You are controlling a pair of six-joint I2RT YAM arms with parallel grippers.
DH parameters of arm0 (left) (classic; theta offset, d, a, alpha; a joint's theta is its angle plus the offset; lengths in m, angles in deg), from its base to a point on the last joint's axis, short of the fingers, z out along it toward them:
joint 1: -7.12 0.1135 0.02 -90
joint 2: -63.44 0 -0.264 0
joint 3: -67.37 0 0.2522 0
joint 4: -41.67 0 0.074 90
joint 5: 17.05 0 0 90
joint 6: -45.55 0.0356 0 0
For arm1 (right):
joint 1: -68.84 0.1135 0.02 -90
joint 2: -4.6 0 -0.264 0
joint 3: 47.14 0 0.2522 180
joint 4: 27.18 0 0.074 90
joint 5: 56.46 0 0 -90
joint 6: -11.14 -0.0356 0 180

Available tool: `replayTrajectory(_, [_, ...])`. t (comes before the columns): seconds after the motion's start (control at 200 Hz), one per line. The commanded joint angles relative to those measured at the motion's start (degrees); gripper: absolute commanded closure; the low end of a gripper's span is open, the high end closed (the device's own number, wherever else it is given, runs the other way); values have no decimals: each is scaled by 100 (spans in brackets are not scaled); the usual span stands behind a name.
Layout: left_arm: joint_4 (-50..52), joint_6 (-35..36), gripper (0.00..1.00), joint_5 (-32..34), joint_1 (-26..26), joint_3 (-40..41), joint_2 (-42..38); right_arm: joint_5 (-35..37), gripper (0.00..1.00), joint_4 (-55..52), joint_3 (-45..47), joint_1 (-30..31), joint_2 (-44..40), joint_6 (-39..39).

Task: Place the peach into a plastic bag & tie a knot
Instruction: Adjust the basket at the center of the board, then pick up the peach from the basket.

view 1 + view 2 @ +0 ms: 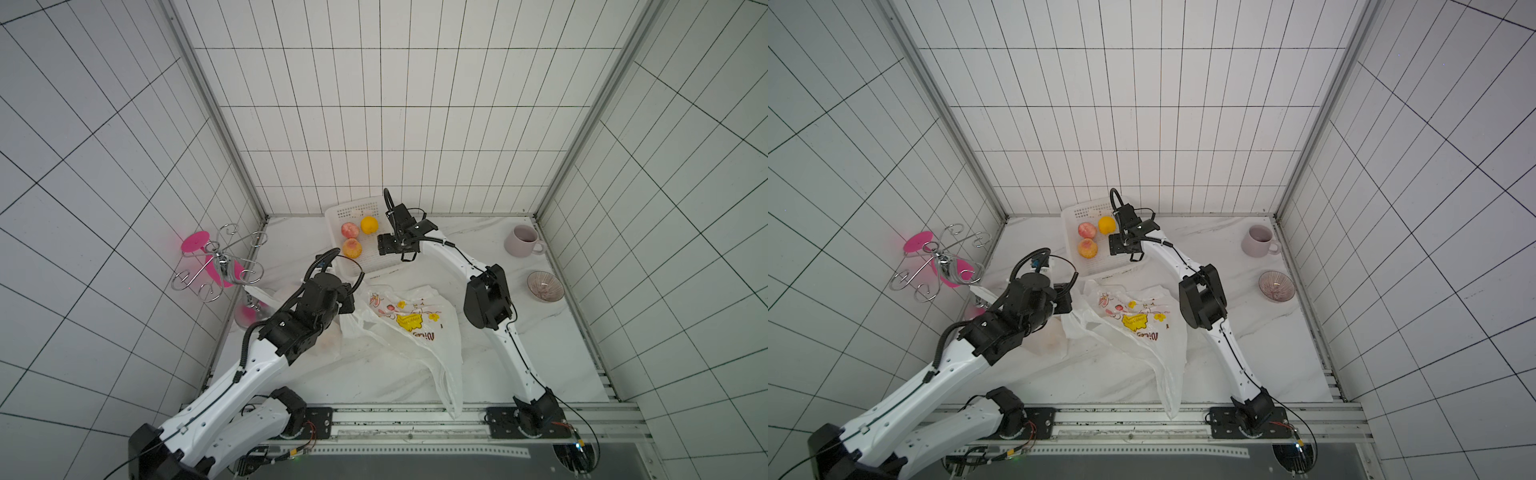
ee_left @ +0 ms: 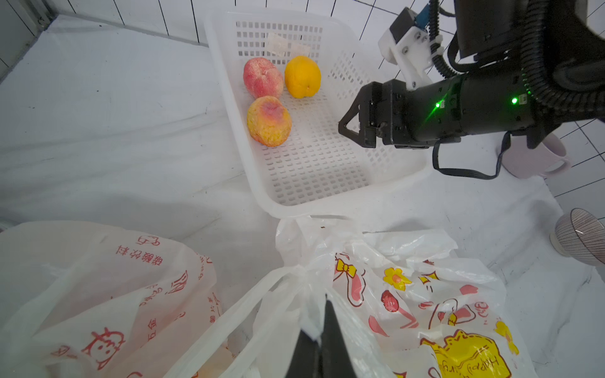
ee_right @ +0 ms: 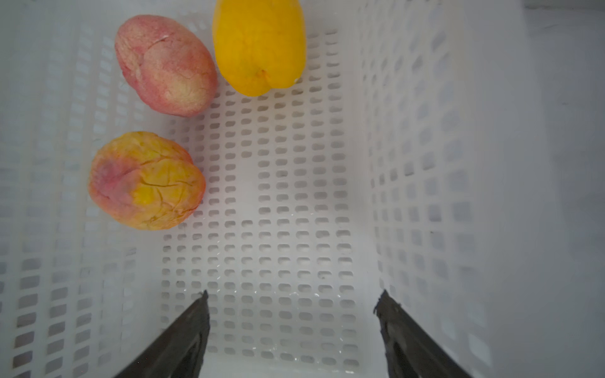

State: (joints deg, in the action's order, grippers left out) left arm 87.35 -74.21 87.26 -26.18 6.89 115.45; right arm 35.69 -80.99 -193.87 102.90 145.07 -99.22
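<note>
White arm shells (image 1: 224, 395), black joints (image 1: 486, 303) and right tool (image 3: 292, 304) (green lights (image 2: 514, 100))

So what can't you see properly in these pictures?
- Left end effector: mostly hidden under its own wrist in both top views. The wrist view's lower edge cuts it off, shut on the bag.
- Second bag: something orange shows through the plastic, too blurred to name.
- Right end effector: open, fingers cut off by its wrist view's edge.

The white table (image 1: 353, 382) carries a basket (image 1: 357, 208), a plastic bag (image 1: 409, 320), a mug (image 1: 521, 241) and a bowl (image 1: 544, 285).
</note>
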Motion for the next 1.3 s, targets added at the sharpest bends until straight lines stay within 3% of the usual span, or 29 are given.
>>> replayTrajectory(0.0, [361, -139, 100, -97, -5, -159, 66, 837, 19, -165, 655, -208, -553, 138])
replayTrajectory(0.18, [776, -198, 100, -284, -1, -208, 108, 1485, 18, -20, 1602, -622, -1129, 113])
replayTrajectory(0.31, [741, -198, 100, -234, 32, -127, 27, 1446, 18, 65, 1878, -905, -1334, 112])
replayTrajectory(0.515, [526, -103, 100, -649, 69, -287, 376, -282, 15, 1129, 2339, -556, -1843, 440])
replayTrajectory(0.69, [255, 23, 100, -1183, 78, -458, 555, -852, 13, 1106, 1810, -189, -1452, 362])
replayTrajectory(0.925, [176, 49, 100, -1383, 82, -532, 567, -783, 13, 769, 742, 53, -412, 429])
replayTrajectory(1.07, [165, 46, 100, -1430, 69, -527, 557, -350, 13, 422, -83, 117, 322, 403])
replayTrajectory(1.299, [161, 79, 100, -1466, 69, -555, 538, -211, 17, 490, -869, 90, 874, 374])
